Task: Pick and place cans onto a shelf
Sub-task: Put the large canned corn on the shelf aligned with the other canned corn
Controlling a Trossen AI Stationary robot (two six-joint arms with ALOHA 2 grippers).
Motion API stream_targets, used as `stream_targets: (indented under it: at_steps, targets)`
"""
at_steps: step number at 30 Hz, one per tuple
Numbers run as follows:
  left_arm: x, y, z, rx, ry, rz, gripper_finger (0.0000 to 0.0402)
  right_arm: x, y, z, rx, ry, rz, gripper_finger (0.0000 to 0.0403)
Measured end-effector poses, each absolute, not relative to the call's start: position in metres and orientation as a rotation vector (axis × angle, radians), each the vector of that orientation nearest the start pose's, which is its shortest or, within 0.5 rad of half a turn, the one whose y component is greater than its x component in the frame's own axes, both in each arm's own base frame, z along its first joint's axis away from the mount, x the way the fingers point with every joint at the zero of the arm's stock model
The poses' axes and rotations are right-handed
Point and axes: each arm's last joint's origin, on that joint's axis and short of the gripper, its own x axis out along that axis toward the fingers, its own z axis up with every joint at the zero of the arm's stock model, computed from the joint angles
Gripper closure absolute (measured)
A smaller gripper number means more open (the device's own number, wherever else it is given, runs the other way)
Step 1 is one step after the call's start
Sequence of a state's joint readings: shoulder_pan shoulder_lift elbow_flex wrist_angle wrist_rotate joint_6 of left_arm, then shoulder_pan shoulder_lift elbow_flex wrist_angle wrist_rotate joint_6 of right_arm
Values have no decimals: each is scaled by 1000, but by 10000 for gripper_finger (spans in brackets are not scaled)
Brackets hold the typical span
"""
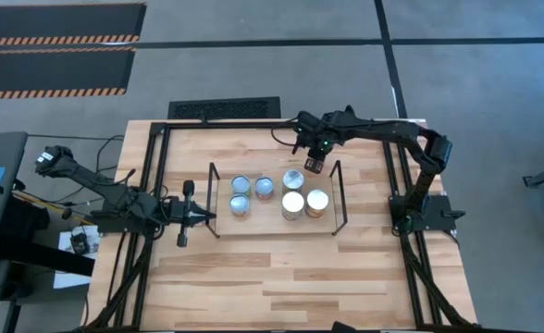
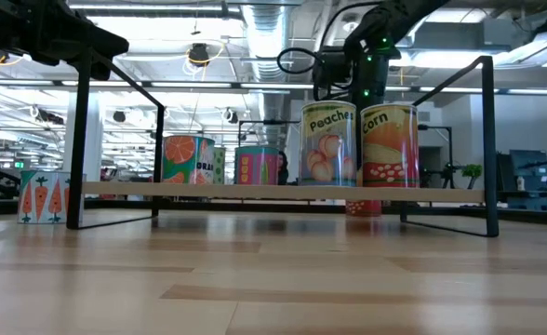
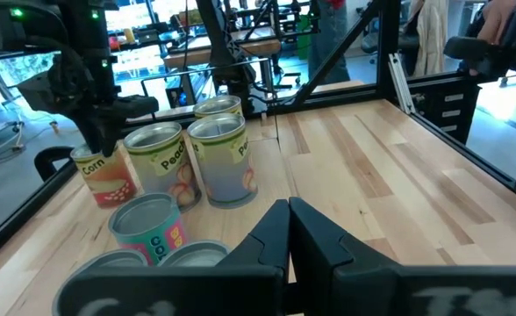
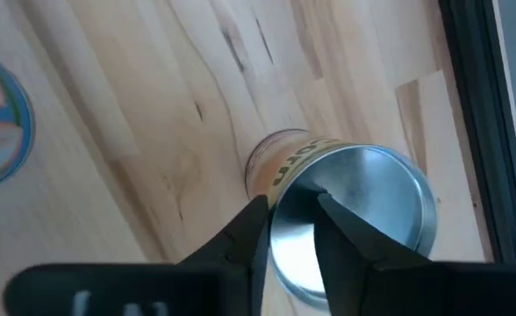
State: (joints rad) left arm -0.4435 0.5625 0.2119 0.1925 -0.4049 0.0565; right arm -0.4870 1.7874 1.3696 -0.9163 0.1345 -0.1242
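Right gripper [image 2: 359, 93] at the rim of a Corn can [image 2: 389, 145] behind the shelf, orange-labelled can [image 2: 188, 159] farther off on the shelf [image 2: 255, 191]

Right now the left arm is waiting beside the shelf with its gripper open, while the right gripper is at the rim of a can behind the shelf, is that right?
Not quite. The left gripper is shut, with its fingers pressed together, as the left wrist view shows. The rest holds: it waits beside the shelf, and the right gripper is at the rim of a can behind the shelf.
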Motion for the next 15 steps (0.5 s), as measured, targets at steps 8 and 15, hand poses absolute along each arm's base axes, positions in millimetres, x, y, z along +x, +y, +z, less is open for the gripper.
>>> stream_targets:
  at_steps: [8, 15]
  targets:
    - [132, -50, 202, 122, 143, -43, 401, 304, -166, 229, 131, 1403, -418, 381]
    - [132, -50, 202, 122, 143, -43, 402, 312, -155, 253, 122, 1416, -381, 397]
